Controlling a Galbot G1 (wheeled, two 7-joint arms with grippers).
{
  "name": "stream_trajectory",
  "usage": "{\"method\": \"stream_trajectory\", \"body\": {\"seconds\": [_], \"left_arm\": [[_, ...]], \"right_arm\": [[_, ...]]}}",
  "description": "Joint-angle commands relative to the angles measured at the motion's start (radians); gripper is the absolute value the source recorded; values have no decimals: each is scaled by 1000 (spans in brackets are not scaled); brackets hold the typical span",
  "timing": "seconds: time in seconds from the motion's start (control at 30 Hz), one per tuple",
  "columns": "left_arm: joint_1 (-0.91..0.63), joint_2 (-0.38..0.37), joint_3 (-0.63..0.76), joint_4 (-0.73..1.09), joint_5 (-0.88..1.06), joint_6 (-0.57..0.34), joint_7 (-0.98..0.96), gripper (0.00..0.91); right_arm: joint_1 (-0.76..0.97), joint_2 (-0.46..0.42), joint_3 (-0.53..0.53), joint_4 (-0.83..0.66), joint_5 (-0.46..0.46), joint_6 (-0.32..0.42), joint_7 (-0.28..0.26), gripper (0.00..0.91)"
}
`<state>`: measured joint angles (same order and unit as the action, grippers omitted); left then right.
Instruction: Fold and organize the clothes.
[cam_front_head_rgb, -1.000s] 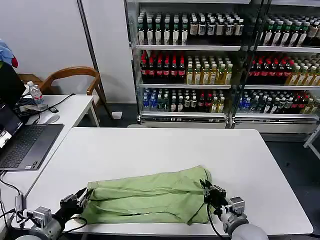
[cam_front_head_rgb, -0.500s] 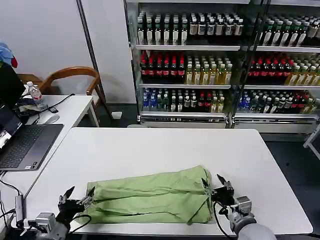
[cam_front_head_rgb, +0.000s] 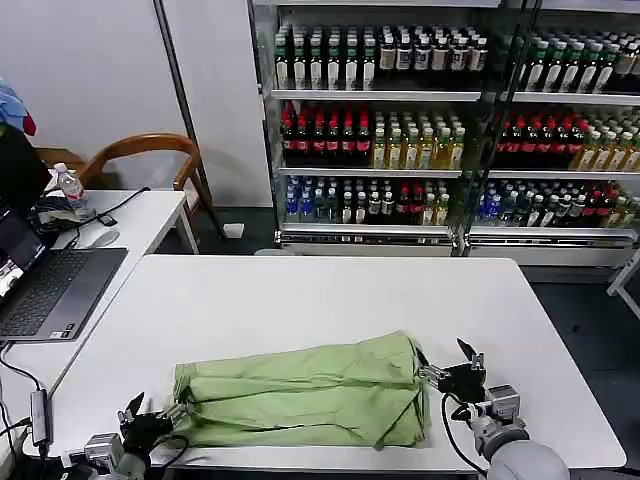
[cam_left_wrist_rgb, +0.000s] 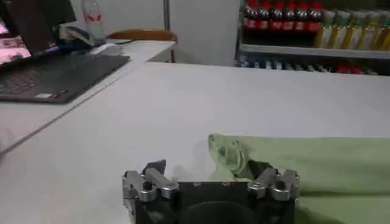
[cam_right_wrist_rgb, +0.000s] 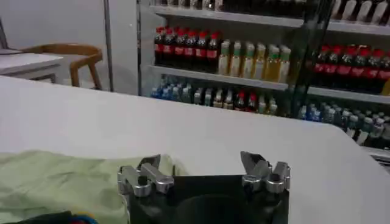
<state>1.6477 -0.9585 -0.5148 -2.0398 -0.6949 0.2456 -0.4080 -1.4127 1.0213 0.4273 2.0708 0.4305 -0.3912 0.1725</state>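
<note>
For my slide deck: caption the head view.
Folded green polo shirt on white table, open left tool and right tool flanking it.

Both grippers release and back off the polo shirt (cam_front_head_rgb: 300, 395): left gripper (cam_front_head_rgb: 155, 412) retreats toward the near table edge, right gripper (cam_front_head_rgb: 448, 361) moves outward right, jaws spread.

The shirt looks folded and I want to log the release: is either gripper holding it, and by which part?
Nothing is held. The left gripper and right gripper are both open, the left with a finger at the left end of the green shirt lying on the table, the right just off its right end.
</note>
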Motion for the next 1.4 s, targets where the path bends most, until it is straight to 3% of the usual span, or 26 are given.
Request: {"method": "stream_trajectory", "body": {"seconds": [0.03,0.07,0.1,0.13,0.83,1.17,1.4], "left_arm": [[-21,-7,50,36,-21,10,-57,907],[-20,-7,57,37,-17,15,-59,786],[-19,-7,62,39,-16,15,-58,202],[-19,-7,65,40,-15,14,-56,60],[-21,-4,124,25,103,27,-16,40],[-34,18,6,16,164,77,121,30],[-40,29,-195,9,126,160,204,30]], "right_arm": [[-2,4,19,-6,-5,-2,5,907],[0,6,14,-11,-5,-2,6,907],[1,7,10,-13,-6,-2,6,907],[2,8,8,-14,-7,-3,5,907],[0,-1,17,-19,-4,-4,10,907],[4,5,18,-26,-7,-1,13,907],[3,2,31,-34,-27,17,17,907]]}}
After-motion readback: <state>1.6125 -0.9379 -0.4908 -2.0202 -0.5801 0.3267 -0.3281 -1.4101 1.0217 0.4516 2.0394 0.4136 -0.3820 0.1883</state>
